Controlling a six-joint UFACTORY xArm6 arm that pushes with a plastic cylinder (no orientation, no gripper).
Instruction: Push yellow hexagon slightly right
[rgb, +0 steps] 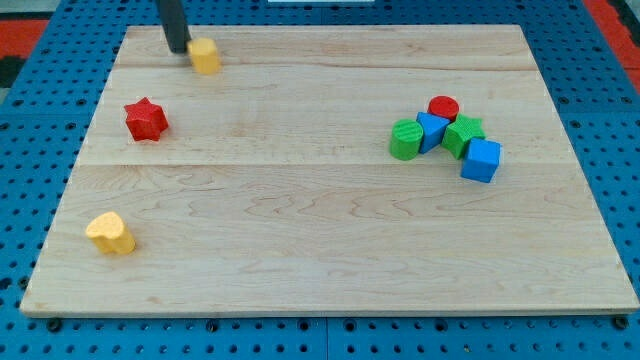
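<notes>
The yellow hexagon (205, 56) sits near the view's top left of the wooden board (320, 230). My tip (178, 49) is just to the view's left of it, touching or nearly touching its left side. The dark rod comes down from the view's top edge.
A red star (146, 119) lies below the hexagon at the left. A yellow heart (110, 233) lies at the lower left. At the right is a cluster: red cylinder (444, 107), green cylinder (406, 140), blue block (432, 131), green star (464, 134), blue cube (481, 160).
</notes>
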